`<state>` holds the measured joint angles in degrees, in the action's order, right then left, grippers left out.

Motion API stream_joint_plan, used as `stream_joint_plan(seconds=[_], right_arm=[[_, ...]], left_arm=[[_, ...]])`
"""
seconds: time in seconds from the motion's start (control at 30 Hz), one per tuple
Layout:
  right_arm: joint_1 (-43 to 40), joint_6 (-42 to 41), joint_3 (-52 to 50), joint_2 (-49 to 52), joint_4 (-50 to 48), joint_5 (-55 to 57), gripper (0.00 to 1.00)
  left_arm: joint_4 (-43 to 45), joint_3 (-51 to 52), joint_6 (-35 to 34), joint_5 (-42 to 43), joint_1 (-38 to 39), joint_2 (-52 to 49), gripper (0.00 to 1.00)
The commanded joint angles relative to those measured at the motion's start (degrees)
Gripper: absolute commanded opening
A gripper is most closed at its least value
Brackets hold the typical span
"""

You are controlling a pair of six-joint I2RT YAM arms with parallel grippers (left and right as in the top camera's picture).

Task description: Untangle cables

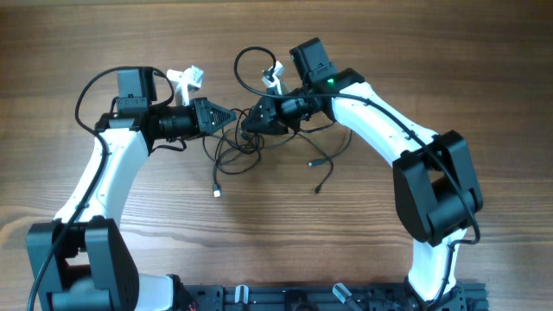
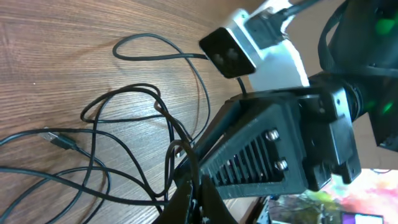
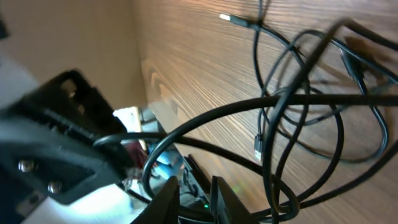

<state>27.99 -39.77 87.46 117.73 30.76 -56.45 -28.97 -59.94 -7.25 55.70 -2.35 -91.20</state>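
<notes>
While the cables [image 1: 235,147] lie tangled at the counter's [image 1: 389,34] centre, left pincer [image 1: 233,115] clenched (strand inside? unclear), right pincer [image 1: 244,123] slightly parted, a slow pull toward 9 and 3 o'clock looks wisest.

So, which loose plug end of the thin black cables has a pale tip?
The silvery-white-tipped plug end at the lower left of the thin black cables; one of the dark plug ends on the right also shows a small pale tip.
</notes>
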Motion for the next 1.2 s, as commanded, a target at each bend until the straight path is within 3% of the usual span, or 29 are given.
stream_joint_plan(seconds=[0.0, 0.1, 0.17, 0.2, 0.53, 0.87, 1.17], right_arm=[[-0.04, -12.37, -0.15, -1.36, -0.17, 1.51, 0.17], [-0.11, -14.6, -0.15, -1.36, -0.09, 0.52, 0.12], [-0.48, -14.64, -0.15, -1.36, -0.61, 0.57, 0.31], [-0.52, -14.67, -0.15, -1.36, -1.29, 0.5, 0.32], [-0.42, -22.29, -0.15, -1.36, -7.61, 1.25, 0.28], [-0.42, -24.96, -0.15, -1.36, -11.19, 10.43, 0.29], [-0.39, -28.26, -0.15, -1.36, -11.65, 11.21, 0.34]], left_arm=[[-0.15, 0.04, 4.24, -0.02, 0.0, -0.44, 0.04], [-0.37, 0.04, 4.04, -0.07, 0.0, -0.44, 0.04], [-0.39, 0.04, 3.96, -0.07, 0.0, -0.44, 0.04], [-0.39, 0.04, 3.96, -0.07, 0.0, -0.44, 0.04], [-1.9, 0.07, 4.07, -0.13, 0.0, -0.44, 0.04], [-2.14, 0.07, 5.44, -0.26, 0.0, -0.44, 0.04], [-2.32, 0.07, 5.57, -0.31, 0.0, -0.48, 0.04]])
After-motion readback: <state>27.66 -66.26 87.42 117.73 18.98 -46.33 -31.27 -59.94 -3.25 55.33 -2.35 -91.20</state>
